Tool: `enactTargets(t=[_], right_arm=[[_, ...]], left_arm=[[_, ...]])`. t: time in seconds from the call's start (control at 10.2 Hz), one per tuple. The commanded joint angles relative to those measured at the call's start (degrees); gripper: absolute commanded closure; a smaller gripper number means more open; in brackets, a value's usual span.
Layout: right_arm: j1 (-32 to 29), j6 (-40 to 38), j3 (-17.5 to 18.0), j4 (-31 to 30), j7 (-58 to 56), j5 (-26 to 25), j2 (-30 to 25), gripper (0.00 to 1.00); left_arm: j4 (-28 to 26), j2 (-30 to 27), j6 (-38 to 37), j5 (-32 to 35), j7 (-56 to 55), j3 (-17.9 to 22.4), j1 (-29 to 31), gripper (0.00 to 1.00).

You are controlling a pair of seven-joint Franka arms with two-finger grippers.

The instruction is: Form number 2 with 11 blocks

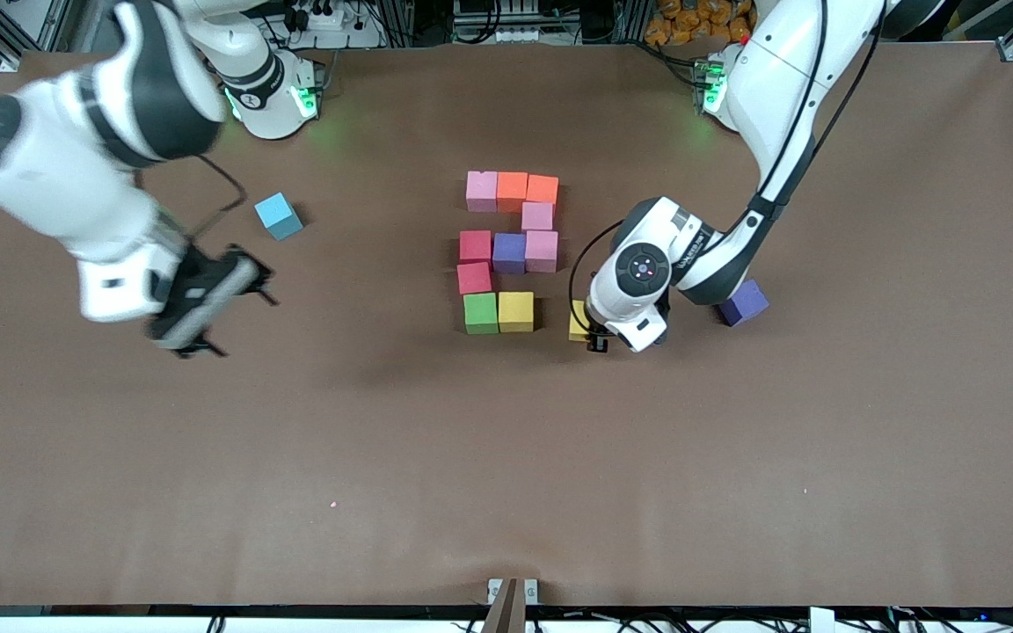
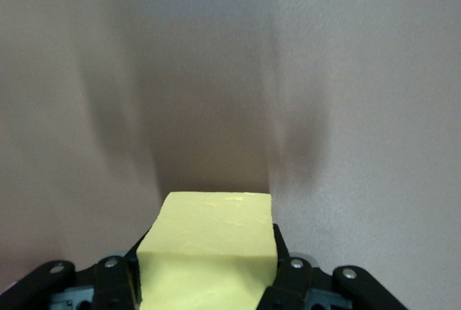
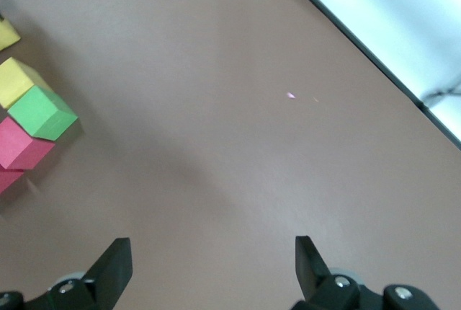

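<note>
My left gripper [image 1: 593,338] clamped a small yellow foam cube [image 2: 209,252] just beside the ten-block figure [image 1: 511,252] at mid-table [image 1: 506,457]; my right gripper [image 3: 212,267] was in motion, wide open over bare tabletop toward its own end. I could read no lettering on the blocks.

A brown matte table [image 1: 735,492] is covered from edge to edge by one sheet. Near its middle, ten foam blocks are laid touching one another: a pink block [image 1: 481,190], two orange blocks [image 1: 512,190] and [image 1: 542,188] in the row farthest from the front camera, two more pink blocks [image 1: 537,215] and [image 1: 542,250] below them, then a purple block [image 1: 509,251], two red blocks [image 1: 475,246] and [image 1: 474,278], a green block [image 1: 480,312] and a yellow block [image 1: 515,310]. Toward the left arm's end, a second yellow block [image 1: 578,322] is seen just beside that row, with a gap between, and a darker purple cube [image 1: 743,302] lies well apart. A light-blue cube [image 1: 279,216] is set toward the right arm's end.
</note>
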Motion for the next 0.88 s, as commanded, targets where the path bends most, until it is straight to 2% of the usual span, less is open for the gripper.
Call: enactTargets(t=[0.0, 0.2, 0.49, 0.78], right_arm=[[-3.2, -5.0, 0.8, -4.1, 15.1, -0.1, -6.5, 0.00], [-3.3, -10.0, 1.1, -2.4, 24.2, -10.6, -8.3, 0.00], [-3.9, -14.2, -1.9, 1.1, 29.6, -10.9, -9.1, 0.00], [-4.1, -15.5, -2.5, 3.2, 36.1, -10.9, -8.9, 0.00]], left_arm=[[0.9, 0.4, 0.9, 1.2, -3.4, 0.6, -1.8, 0.50], [0.9, 0.8, 0.9, 1.3, -6.1, 1.0, -3.6, 0.50], [2.2, 2.4, 0.9, 2.2, -8.4, 2.1, -5.8, 0.51], [3.8, 3.1, 0.9, 3.2, -10.6, 3.0, -7.1, 0.51]])
